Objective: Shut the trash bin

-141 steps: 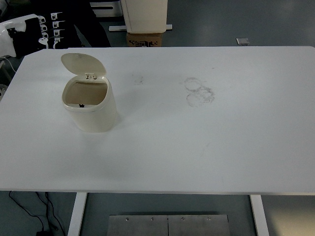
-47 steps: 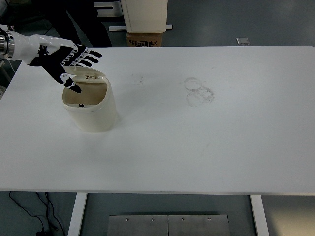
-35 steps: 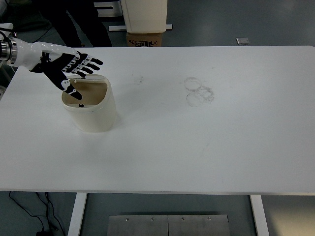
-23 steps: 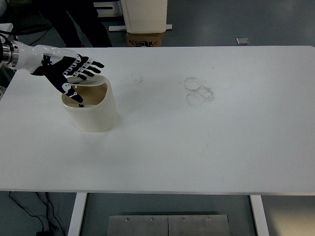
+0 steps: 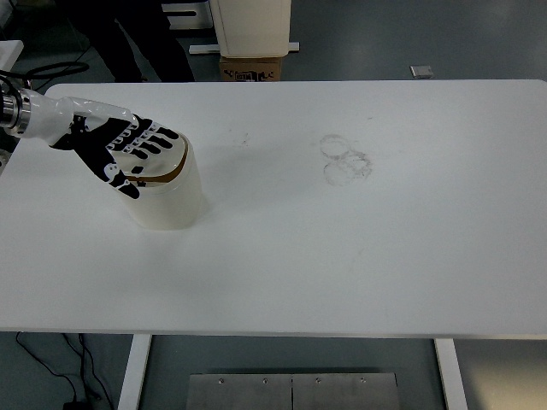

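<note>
one cream plastic trash bin [image 5: 167, 198] on white tabletop [image 5: 359, 239] | one left robot hand [image 5: 115, 152] flat on its lid, fingers spread wide, gripping nothing

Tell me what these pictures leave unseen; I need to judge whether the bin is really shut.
- Head view: the left hand lies flat over the trash bin, hiding part of its lid, but a gap at the front rim shows it has not latched.
- Bin's inside: mostly covered by hand and lid.
- Left arm: cut off by the picture's left edge.
- Right hand: not in view.
- Grey smudges on the table: too faint to identify.
</note>
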Controlling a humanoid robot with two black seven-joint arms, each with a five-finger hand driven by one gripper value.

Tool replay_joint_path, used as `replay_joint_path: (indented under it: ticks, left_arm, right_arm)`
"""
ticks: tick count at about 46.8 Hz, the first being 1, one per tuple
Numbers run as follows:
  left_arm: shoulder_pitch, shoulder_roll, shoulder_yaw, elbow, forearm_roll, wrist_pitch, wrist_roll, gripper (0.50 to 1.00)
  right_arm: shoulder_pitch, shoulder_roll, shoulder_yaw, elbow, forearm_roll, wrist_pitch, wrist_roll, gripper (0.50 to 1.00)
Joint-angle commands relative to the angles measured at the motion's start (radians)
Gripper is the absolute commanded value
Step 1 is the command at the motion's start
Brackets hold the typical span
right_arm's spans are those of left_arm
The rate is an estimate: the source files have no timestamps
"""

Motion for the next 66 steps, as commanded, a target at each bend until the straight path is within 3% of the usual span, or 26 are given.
replay_joint_path:
  ticks: [1,33,46,66]
  left_arm:
    - [0.0,0.007,0.0,-0.009,0.0,0.0,0.006,1.0]
    - [0.0,0.008,0.042,-0.008,0.02,0.0,0.036,1.0]
    - [-0.046,0.004,0.028,0.003,0.0,0.0,0.035,1.0]
    - [-0.034,-0.003,-0.015,0.12,-0.222,0.0,0.032,1.0]
  right_arm:
    - [0.0,0.0,0.001,0.0,0.0,0.0,0.0,0.991]
    - [0.0,0.0,0.001,0.0,0.0,0.0,0.0,0.991]
    - [0.0,0.0,0.0,0.0,0.0,0.0,0.0,0.991]
    - [0.0,0.0,0.001,0.0,0.0,0.0,0.0,0.991]
